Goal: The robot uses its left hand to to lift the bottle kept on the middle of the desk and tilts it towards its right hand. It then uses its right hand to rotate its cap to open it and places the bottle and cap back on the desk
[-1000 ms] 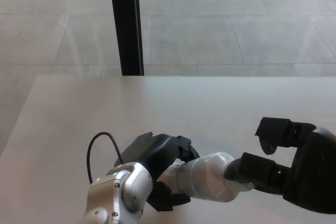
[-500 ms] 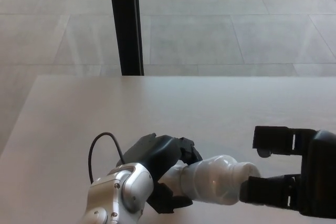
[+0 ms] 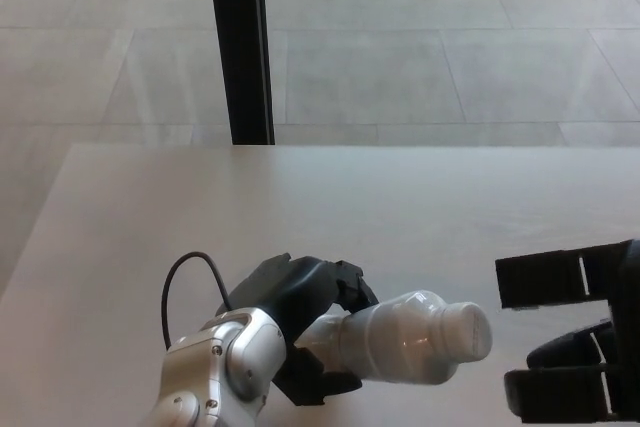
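My left hand (image 3: 300, 322) is shut on a white plastic bottle (image 3: 395, 339), held above the desk (image 3: 400, 207) and tilted so its neck points right. A white cap (image 3: 466, 332) sits on the end of the bottle, in plain sight. My right hand (image 3: 580, 342) is at the picture's right edge, a short gap away from the cap. Its fingers (image 3: 545, 280) are spread apart with nothing between them. The bottle's base is hidden inside my left hand.
A black post (image 3: 240, 42) stands beyond the desk's far edge, on a grey tiled floor (image 3: 450, 37). A black cable (image 3: 185, 282) loops beside my silver left wrist (image 3: 225, 372).
My right hand, which had its fingers around the cap, has let go and drawn back to the right. The cap now shows fully. The left hand and bottle have barely moved.
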